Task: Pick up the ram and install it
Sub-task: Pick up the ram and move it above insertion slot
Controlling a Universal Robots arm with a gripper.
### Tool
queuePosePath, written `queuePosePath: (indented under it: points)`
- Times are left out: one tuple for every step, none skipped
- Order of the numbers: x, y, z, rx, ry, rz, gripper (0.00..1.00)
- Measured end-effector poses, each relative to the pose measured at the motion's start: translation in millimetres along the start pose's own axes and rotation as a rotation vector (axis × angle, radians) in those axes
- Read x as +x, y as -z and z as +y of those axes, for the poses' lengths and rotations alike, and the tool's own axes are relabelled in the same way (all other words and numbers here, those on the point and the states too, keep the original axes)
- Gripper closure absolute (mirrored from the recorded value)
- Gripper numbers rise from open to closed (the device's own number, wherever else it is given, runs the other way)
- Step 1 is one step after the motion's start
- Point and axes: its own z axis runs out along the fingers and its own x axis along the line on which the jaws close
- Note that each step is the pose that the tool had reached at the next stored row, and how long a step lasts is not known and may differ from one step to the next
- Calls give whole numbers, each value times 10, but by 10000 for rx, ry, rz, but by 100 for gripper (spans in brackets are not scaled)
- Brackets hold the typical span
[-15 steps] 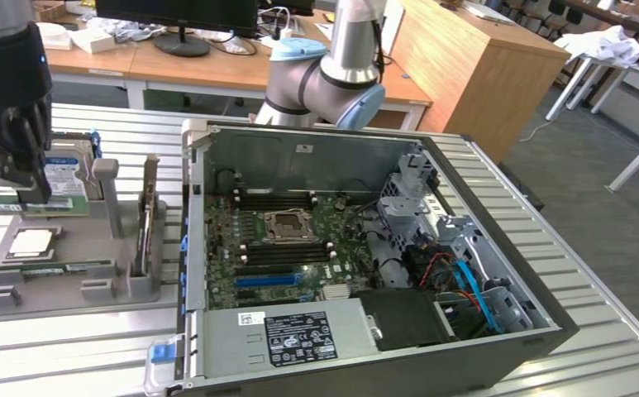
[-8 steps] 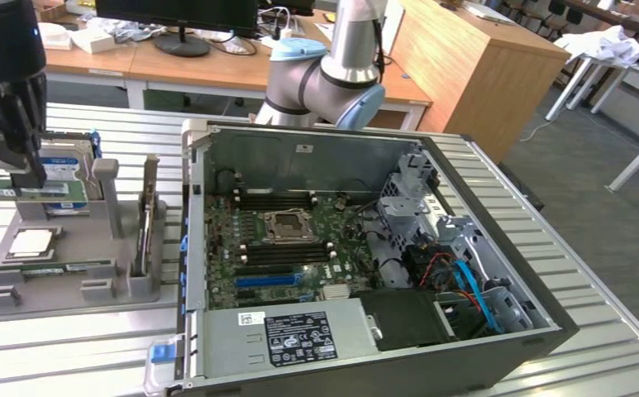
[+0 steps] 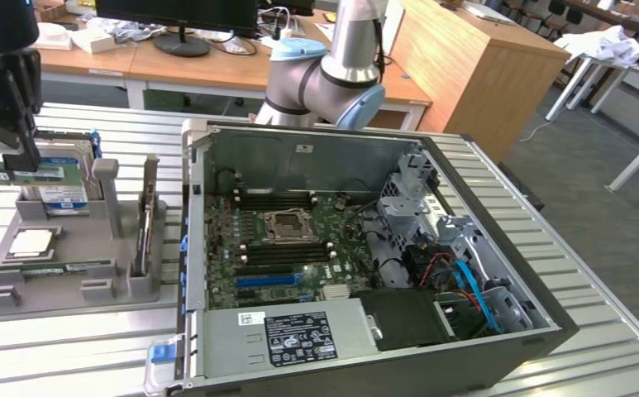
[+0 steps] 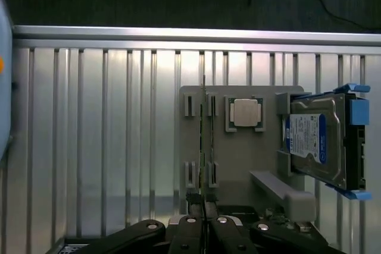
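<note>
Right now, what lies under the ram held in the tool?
The grey holder tray, carrying a silver processor chip and a hard drive. The tray strip directly beneath the ram is covered.

Wooden desks [image 3: 187,70] carrying a monitor [image 3: 176,12] stand behind the slatted metal table [image 3: 65,347]. The floor [image 3: 595,207] is grey.

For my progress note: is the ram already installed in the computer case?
No, the gripper holds the ram above the gray holder, outside the case.
</note>
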Motion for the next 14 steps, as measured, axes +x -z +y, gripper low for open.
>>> queuePosePath:
  points:
    - [-1,20,0,-1,0,0,88]
    - [-1,38,1,-1,0,0,88]
    - [-2,57,1,0,0,0,88]
    - [-2,76,2,-1,0,1,88]
    - [-3,96,2,-1,0,0,88]
    - [-4,112,3,-1,0,0,88]
    - [-4,121,3,0,0,0,88]
    - [-4,121,3,1,0,-1,88]
    - [-4,121,3,1,0,-1,88]
    - [-4,121,3,2,0,-1,88]
    - [-4,122,3,0,0,-1,88]
    - [-4,122,3,0,0,0,88]
    - [-4,123,3,-1,0,0,88]
    - [-4,123,2,-1,0,1,88]
